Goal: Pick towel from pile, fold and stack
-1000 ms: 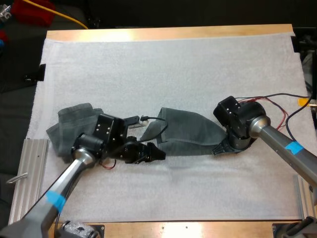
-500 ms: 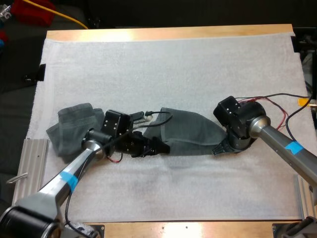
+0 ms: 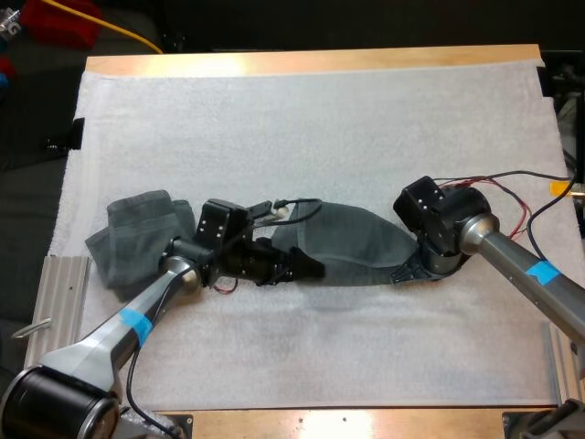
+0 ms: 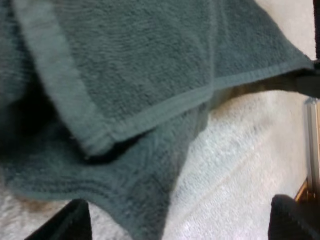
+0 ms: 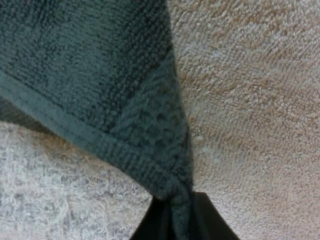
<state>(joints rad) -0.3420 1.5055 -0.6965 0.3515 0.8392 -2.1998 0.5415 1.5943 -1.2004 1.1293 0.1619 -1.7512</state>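
Lying just beside the folded pile (image 3: 132, 233), 1 grey-green towel (image 3: 352, 245) is pinched by the right gripper (image 3: 402, 273) at its corner farthest from the pile. Left gripper (image 3: 311, 268) (fingers apart, empty) hovers at the nearer end; grabbing 2 layers there could bunch the fold.

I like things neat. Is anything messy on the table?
Yes. The stretched towel is rumpled: its corner near the left gripper is flopped over on itself. The other towel lies folded beside it.
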